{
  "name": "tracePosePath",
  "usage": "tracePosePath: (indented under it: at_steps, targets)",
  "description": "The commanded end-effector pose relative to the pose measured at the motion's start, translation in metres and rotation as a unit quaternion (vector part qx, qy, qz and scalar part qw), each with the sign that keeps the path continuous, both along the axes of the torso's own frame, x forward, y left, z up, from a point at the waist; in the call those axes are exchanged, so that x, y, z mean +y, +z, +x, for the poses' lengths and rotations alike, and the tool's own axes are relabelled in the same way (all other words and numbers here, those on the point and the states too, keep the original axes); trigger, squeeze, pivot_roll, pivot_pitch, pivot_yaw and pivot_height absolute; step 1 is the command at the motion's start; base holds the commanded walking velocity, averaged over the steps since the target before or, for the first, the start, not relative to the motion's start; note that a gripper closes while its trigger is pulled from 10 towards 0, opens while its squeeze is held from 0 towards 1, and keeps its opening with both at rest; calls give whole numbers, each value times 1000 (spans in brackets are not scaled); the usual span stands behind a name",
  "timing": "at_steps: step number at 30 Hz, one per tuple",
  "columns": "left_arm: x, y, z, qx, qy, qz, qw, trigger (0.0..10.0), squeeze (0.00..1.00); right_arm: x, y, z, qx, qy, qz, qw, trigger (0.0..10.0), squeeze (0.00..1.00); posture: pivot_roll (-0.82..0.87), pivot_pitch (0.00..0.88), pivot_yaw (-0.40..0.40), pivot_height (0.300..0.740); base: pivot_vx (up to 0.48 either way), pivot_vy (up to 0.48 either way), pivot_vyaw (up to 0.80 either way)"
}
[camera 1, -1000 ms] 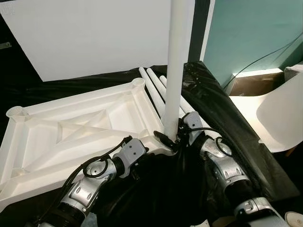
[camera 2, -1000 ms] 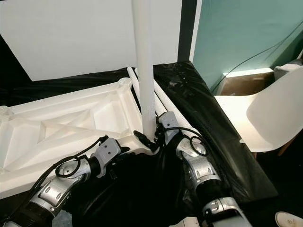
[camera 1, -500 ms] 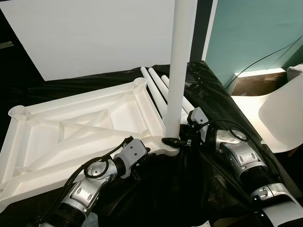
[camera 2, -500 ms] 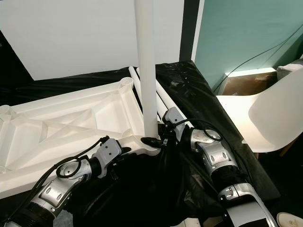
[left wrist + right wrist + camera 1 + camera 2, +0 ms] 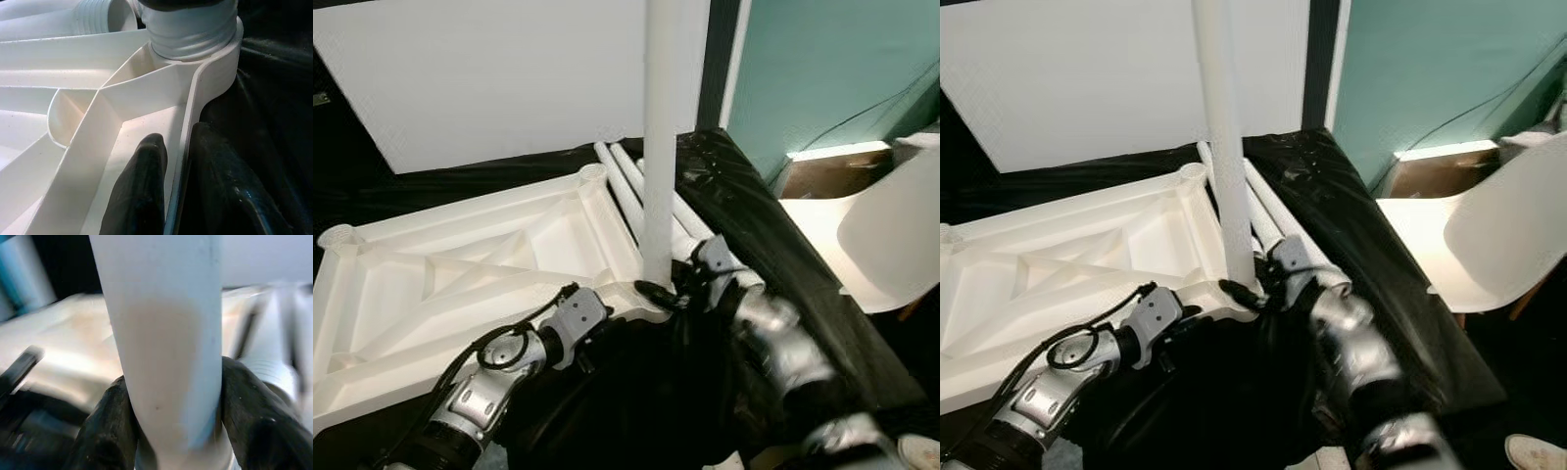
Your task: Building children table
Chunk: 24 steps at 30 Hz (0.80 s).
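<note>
At the tabletop [image 5: 460,274] corner, right gripper [image 5: 171,431] clamps the stiff, slick leg [image 5: 658,147] low; left gripper [image 5: 171,196] pinches the rim.

Light: indoor, even; bright on white board [image 5: 509,78].
Glare: sheen on black plastic sheet [image 5: 754,225].
Blur: right arm [image 5: 1351,362] smeared in both eye views; right wrist view soft throughout.
Focus: left wrist view sharp, black fingers [image 5: 142,191] slightly soft.

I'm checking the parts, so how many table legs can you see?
4: one leg upright in the tabletop's near corner socket, held by the right gripper; three spare legs lie beside the tabletop. More may be hidden.
</note>
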State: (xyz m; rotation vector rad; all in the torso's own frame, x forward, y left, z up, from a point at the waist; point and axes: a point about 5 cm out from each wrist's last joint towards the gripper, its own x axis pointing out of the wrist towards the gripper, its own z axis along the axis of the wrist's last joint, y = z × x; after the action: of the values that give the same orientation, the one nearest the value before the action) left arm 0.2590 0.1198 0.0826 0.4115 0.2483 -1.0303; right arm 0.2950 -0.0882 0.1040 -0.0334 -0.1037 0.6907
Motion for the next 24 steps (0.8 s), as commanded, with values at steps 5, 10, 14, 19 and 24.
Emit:
tracePosePath:
  at_steps: [5,10,14,19,24]
  targets:
    - [-7,-29,-32,101,-111,31,988,10000,0,-24,1,11,-2,-134,3,991,0,0,-35,0,46,740,0,0,0]
    - [-7,-30,-32,102,-112,32,988,10000,0,-26,3,16,-3,-140,-6,990,4902,0,-37,0,45,740,0,0,0]
    - [-7,-30,-32,102,-112,32,988,10000,0,-26,3,16,-3,-140,-6,990,4902,0,-37,0,45,740,0,0,0]
    - [-7,-30,-32,102,-112,32,988,10000,0,-26,3,16,-3,-140,-6,990,4902,0,-37,0,45,740,0,0,0]
    - [-7,-30,-32,102,-112,32,988,10000,0,-26,3,16,-3,-140,-6,990,4902,0,-37,0,45,740,0,0,0]
